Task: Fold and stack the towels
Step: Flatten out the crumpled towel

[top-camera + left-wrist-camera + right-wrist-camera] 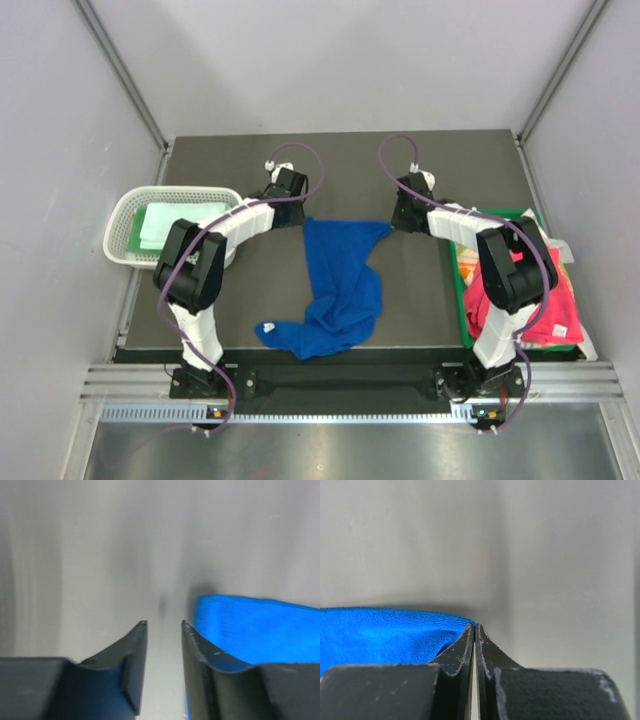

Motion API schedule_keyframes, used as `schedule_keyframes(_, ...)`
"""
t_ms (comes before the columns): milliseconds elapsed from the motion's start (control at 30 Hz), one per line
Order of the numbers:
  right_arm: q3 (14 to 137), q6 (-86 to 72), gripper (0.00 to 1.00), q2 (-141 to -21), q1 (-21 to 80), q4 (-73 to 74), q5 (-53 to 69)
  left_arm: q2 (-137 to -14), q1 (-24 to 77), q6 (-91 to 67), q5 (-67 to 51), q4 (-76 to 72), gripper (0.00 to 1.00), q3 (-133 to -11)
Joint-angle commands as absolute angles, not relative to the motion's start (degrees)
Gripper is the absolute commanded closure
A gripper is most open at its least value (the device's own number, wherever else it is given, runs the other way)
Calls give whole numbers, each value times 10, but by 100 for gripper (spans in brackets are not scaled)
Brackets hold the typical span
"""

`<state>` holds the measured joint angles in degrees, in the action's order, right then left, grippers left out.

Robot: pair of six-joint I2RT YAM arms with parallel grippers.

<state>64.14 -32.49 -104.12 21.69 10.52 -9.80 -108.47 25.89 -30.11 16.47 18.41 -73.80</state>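
A royal blue towel (340, 285) lies crumpled down the middle of the dark table, its far edge spread between the two grippers. My left gripper (299, 213) is open and empty at the towel's far left corner. In the left wrist view the left gripper (164, 625) has the blue towel (250, 630) just outside its right finger. My right gripper (399, 224) is at the far right corner. In the right wrist view the right gripper (475, 626) is shut, with the corner of the blue towel (385, 635) pinched at its tips.
A white mesh basket (124, 216) at the left holds a folded pale mint towel (170, 222) on a green one. A green plastic bin (459, 285) at the right holds pink/red towels (548, 305). Grey walls enclose the table.
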Motion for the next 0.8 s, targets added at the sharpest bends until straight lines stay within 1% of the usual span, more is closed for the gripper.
schedule_keyframes(0,664,-315,100,-1029,210,107,-105,-1037,267,-308,118,144,59,-739)
schedule_keyframes(67,664,-315,100,-1032,210,107,-105,-1048,286,-315,133,151,53,-762)
schedule_keyframes(133,669,-314,100,-1033,210,108,-105,-1083,307,-320,164,177,50,-789)
schedule_keyframes(200,670,-315,100,-1034,210,108,-104,-1108,320,-332,224,220,46,-833)
schedule_keyframes(267,671,-315,100,-1036,209,109,-103,-1138,334,-347,263,233,46,-857)
schedule_keyframes(333,673,-315,100,-1040,210,110,-102,-1157,339,-356,277,242,46,-863)
schedule_keyframes(400,674,-315,100,-1042,210,109,-100,-1171,344,-360,289,245,43,-867)
schedule_keyframes(533,676,-313,100,-1048,211,108,-98,-1184,348,-357,326,259,41,-867)
schedule_keyframes(633,673,-313,100,-1049,211,105,-98,-1187,348,-355,348,264,42,-863)
schedule_keyframes(767,671,-312,100,-1050,209,104,-97,-1191,348,-350,353,266,46,-862)
